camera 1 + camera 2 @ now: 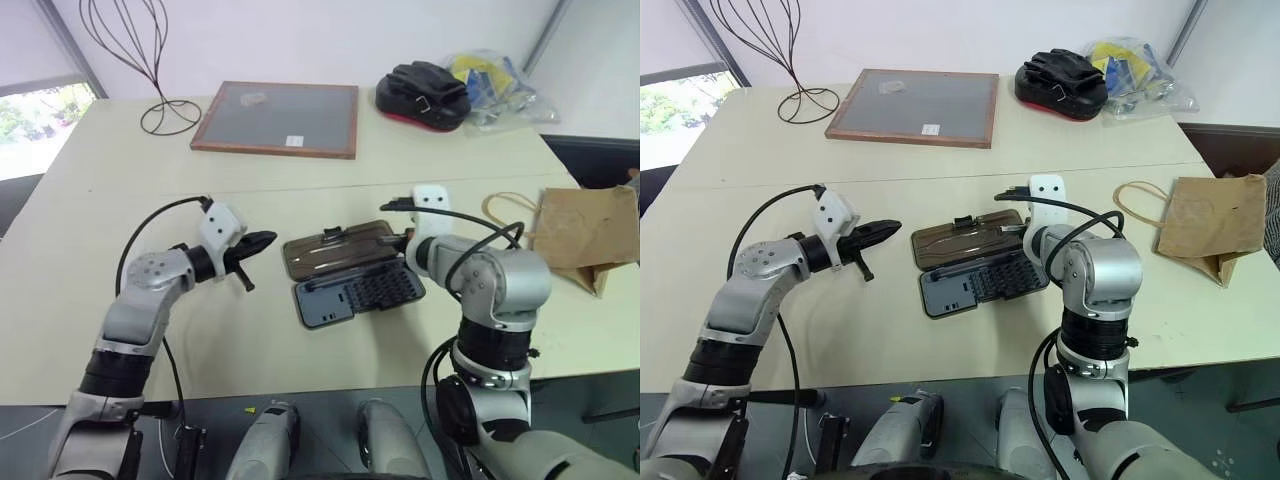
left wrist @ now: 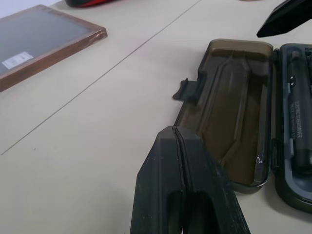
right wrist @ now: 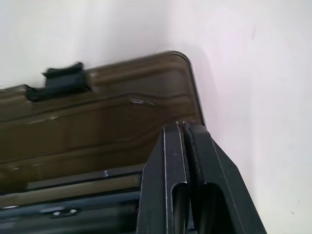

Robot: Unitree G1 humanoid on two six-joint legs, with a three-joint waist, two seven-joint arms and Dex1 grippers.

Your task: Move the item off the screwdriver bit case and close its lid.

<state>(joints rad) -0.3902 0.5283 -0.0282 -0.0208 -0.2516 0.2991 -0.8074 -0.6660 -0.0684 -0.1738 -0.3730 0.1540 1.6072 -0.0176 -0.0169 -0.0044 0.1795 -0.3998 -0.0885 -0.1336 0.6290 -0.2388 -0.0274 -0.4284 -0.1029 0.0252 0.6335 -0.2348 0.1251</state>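
Open screwdriver bit case [image 1: 352,273] between two closed pairs of fingers on the table [image 1: 300,190].

The case lies open and flat at the near middle of the table, its lid [image 1: 335,249] spread at 12 o'clock of the grey tray. The left gripper [image 1: 262,243] is at 9 o'clock of the case, near but apart, its fingers pressed together and holding nothing. The right gripper [image 3: 183,127] is over the lid's corner at 3 o'clock, its fingers also closed and empty; I cannot tell if they touch it. The paper bag [image 1: 588,232] lies off the case, well apart at 3 o'clock, near the table edge.
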